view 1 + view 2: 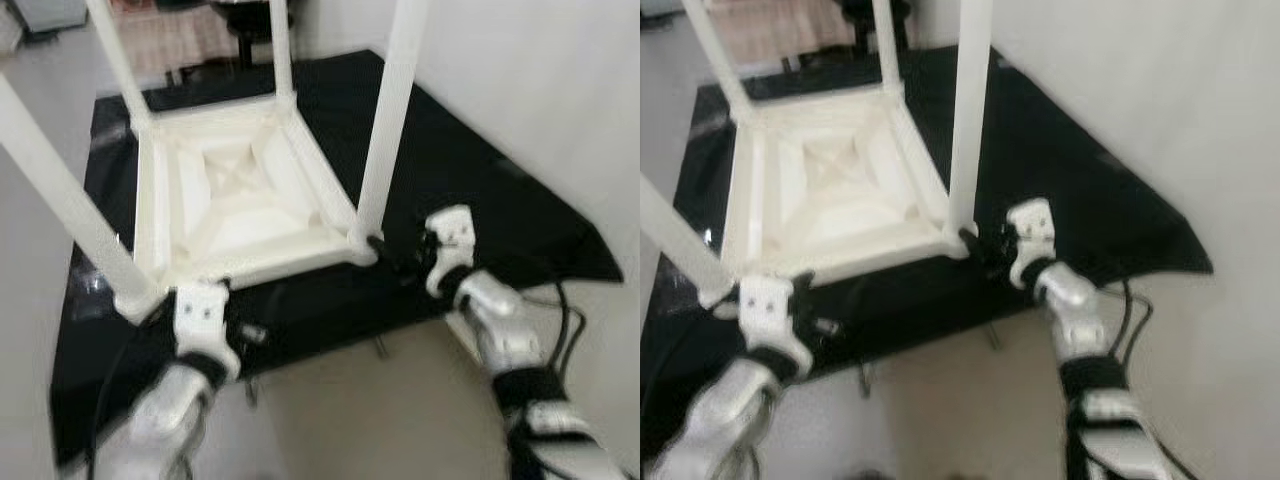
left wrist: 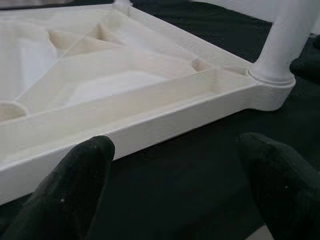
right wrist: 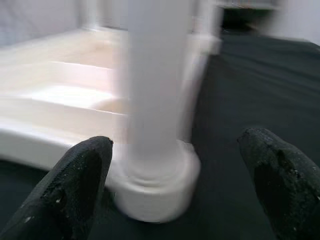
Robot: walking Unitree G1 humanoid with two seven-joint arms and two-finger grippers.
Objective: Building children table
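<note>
Children's table (image 1: 240, 195) — a white moulded-plastic square top with round white legs — lies upside down on a black cloth (image 1: 480, 190) spread over a work table (image 1: 340, 420). Its ribbed underside faces up, so the four legs stand upward out of the corner sockets; that is presumably why it is inverted, since legs can be pushed down into sockets while the flat top bears on the cloth-covered work table. The top's diagonal runs roughly from 7 o'clock to 1 o'clock in the head views, and each leg's long axis is near vertical, leaning outward only by perspective.

The right gripper (image 1: 400, 255) sits at about 4 o'clock of the table, just beside the near right leg (image 1: 385, 130) where it enters its corner socket. In the right wrist view its black fingertips (image 3: 75, 185) are spread wide with the leg's foot collar (image 3: 155, 192) between them, not yet pinched. This placement suggests it means to steady or seat that leg.

The left gripper (image 1: 165, 300) is at about 7 o'clock, close to the near left leg (image 1: 70, 205). In the left wrist view its fingers (image 2: 70, 190) are also wide apart, holding nothing, aimed along the table's near edge rail (image 2: 150, 120) towards the far socket.

All four legs appear fitted, so the build looks nearly complete; turning the table upright probably remains.
</note>
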